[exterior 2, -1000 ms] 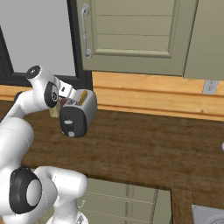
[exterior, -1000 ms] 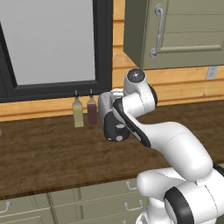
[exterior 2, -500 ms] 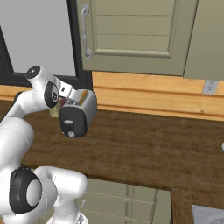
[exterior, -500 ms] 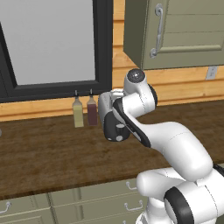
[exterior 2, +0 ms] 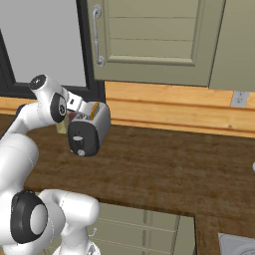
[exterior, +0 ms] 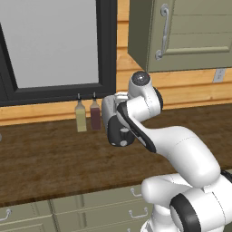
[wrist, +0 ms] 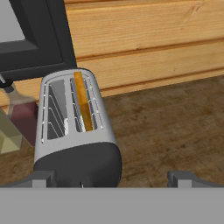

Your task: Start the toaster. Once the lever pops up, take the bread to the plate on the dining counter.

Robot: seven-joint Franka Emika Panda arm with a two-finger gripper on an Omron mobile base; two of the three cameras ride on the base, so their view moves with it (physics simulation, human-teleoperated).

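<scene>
Two fingertips spread wide, gripper (wrist: 111, 178) hovering above toaster (wrist: 76, 131), bread (wrist: 82, 101) in slot

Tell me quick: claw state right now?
Claw: open, holding nothing; its tips sit apart on either side of the toaster's black end, with the bread in one slot.

1 toaster (wrist: 76, 135); 1 bread (wrist: 82, 101); 2 bottles (exterior: 88, 115)
</scene>
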